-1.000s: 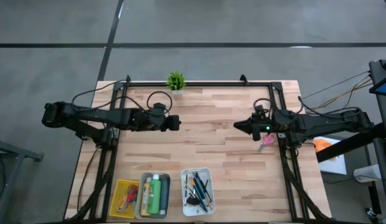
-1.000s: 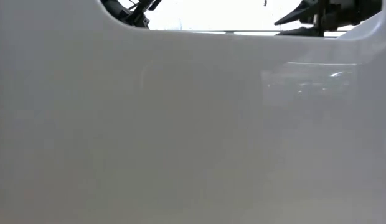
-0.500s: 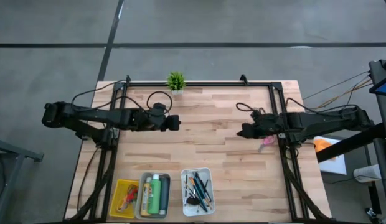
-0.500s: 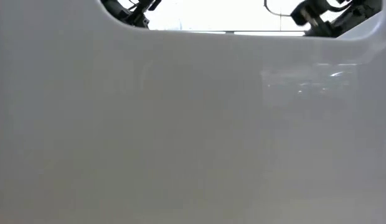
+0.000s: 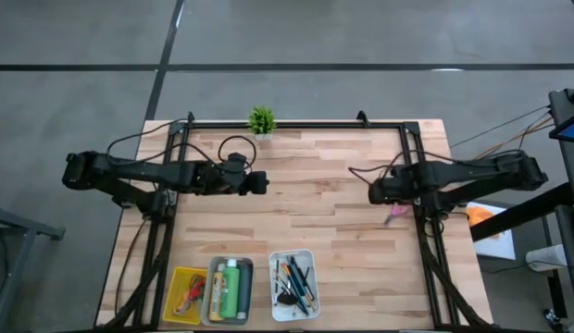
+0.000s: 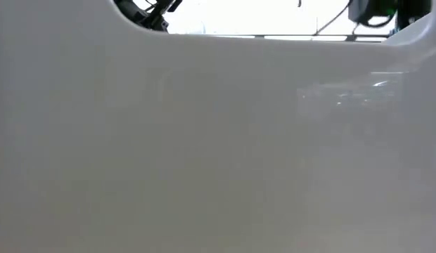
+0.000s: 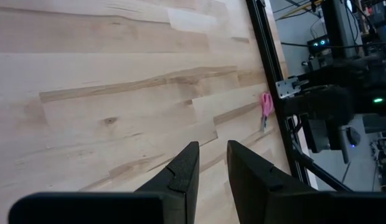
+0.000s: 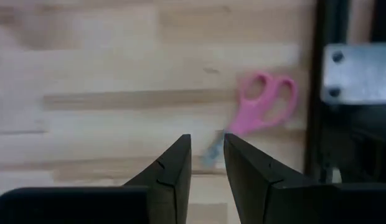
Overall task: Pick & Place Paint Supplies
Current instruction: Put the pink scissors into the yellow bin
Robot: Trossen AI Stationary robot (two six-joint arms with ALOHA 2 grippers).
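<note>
Scissors with pink plastic handles [image 8: 263,106] are seen lying flat on the pale wooden plank table [image 5: 315,176], near its right edge beside the black frame rail [image 5: 418,194]. The right gripper [image 8: 207,152] is held above them, its two dark fingers parted by only a narrow gap and nothing gripped between them. The left gripper [image 7: 210,163] is parked over the table's left-middle, its fingers likewise slightly apart and empty. Judged from this, the approach to the last loose supply is in hand; the other items are already gathered in the yellow, grey and white rectangular trays [image 5: 243,289] at the near edge. A wider opening and a descent onto the handles are called for next.
</note>
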